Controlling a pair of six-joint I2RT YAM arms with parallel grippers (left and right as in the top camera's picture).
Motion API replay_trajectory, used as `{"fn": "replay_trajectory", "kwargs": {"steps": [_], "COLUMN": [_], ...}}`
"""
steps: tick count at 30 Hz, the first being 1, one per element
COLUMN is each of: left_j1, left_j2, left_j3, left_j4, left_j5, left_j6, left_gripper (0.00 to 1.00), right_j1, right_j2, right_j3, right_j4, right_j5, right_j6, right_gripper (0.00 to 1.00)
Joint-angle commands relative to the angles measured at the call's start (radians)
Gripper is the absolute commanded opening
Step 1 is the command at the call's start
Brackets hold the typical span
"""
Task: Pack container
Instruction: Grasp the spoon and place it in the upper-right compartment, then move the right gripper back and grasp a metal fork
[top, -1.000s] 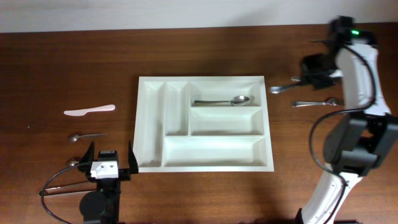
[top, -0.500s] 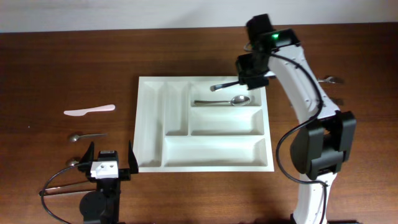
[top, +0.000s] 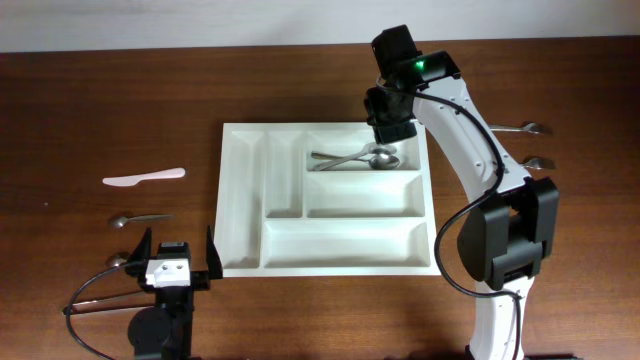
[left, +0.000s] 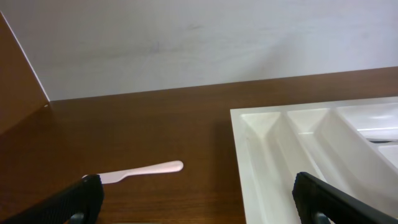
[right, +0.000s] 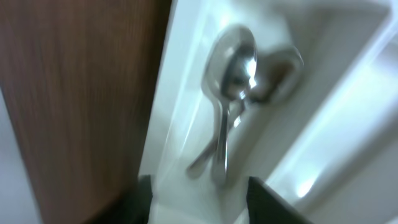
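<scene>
Two spoons (top: 383, 158) lie long-ways across the top wide box of the container (top: 240, 200), just under the right gripper (right: 200, 196), whose fingers (right: 267, 202) are spread apart and hold nothing.

The right arm (top: 465, 120) rises from the lower right of the overhead frame and bends over to the upper middle; the right gripper (top: 392, 128) points down, fingers (right: 273, 202) parted with nothing between them; the left gripper (top: 176, 255) sits at lower left, fingers (left: 81, 199) spread wide
</scene>
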Motion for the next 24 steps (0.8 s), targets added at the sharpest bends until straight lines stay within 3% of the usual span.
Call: {"fn": "replay_trajectory", "kwargs": {"steps": [1, 9, 16, 24], "left_j1": [0.003, 0.003, 0.003, 0.003], "left_j2": [-0.009, -0.009, -0.009, -0.009], "left_j3": [-0.002, -0.002, -0.002, -0.002], "left_j4": [-0.005, -0.005, -0.005, -0.005], "left_j5": [0.001, 0.001, 0.001, 0.001], "left_j6": [0.016, 0.016, 0.016, 0.016], "left_gripper": [0.99, 0.99, 0.99, 0.99], "right_j1": [-0.030, -0.223, -0.447, -0.577], "right_j2": [0.014, 0.010, 0.017, 0.030], "right_j3": [0.002, 0.038, 0.020, -0.052], "right_j4": [0.007, 0.002, -0.097, -0.087], "right_j5": [0.118, 0.088, 0.106, 0.115], "right_j6": [-0.113, -0.338, -0.354, -0.388], "right_gripper": [0.69, 1.00, 0.99, 0.99]}}
